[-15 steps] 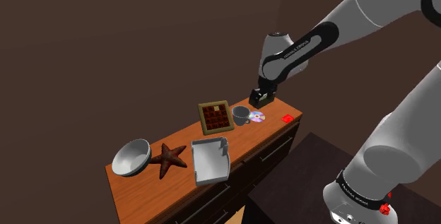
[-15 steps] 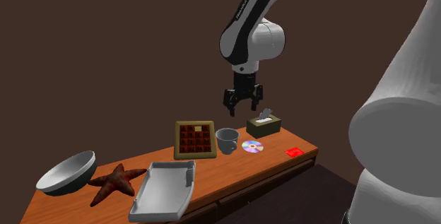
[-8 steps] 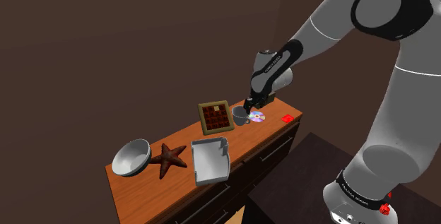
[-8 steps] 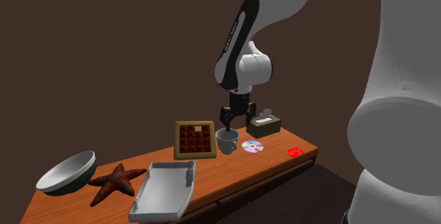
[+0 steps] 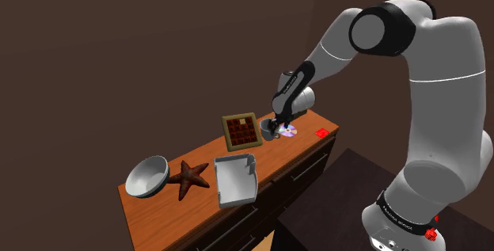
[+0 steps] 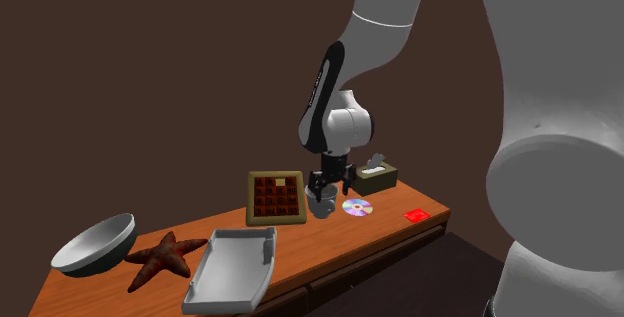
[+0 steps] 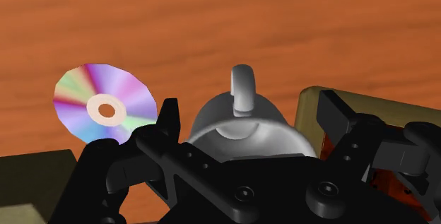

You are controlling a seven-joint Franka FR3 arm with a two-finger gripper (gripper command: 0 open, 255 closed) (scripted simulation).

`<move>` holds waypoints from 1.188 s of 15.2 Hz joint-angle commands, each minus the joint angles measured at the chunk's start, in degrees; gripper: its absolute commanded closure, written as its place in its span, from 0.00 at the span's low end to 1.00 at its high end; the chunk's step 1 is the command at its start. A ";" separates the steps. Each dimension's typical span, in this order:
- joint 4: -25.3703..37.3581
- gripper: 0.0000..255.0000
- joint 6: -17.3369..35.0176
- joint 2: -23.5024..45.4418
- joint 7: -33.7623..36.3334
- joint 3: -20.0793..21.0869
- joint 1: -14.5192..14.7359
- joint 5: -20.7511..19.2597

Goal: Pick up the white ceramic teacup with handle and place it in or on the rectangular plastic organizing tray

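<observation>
The pale grey teacup [image 7: 244, 134] is round and smooth, with one curved handle. It stands on the wooden table [image 6: 330, 245] between the two black fingers of my claw [image 7: 249, 106], which are wide apart; I cannot see them touching it. Just beside it lie one shiny rainbow disc [image 7: 104, 106] and one square framed board [image 6: 275, 197]. Further away are one rectangular grey tray [image 6: 232, 270], one brown starfish [image 6: 165, 256] and one grey bowl [image 6: 93, 244].
</observation>
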 commanded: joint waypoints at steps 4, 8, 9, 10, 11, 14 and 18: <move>1.86 0.00 2.54 4.36 -0.34 0.56 -0.51 0.43; 2.42 0.00 3.30 5.67 -0.42 0.70 -0.64 0.52; 2.42 0.00 3.29 5.67 -0.42 0.70 -0.64 0.52; 2.42 0.00 3.29 5.67 -0.42 0.70 -0.64 0.52; 2.42 0.00 3.29 5.67 -0.42 0.70 -0.64 0.52; 2.41 1.00 3.29 5.66 -0.42 0.70 -0.64 0.52; 2.42 1.00 3.30 5.69 -0.41 0.70 -0.63 0.52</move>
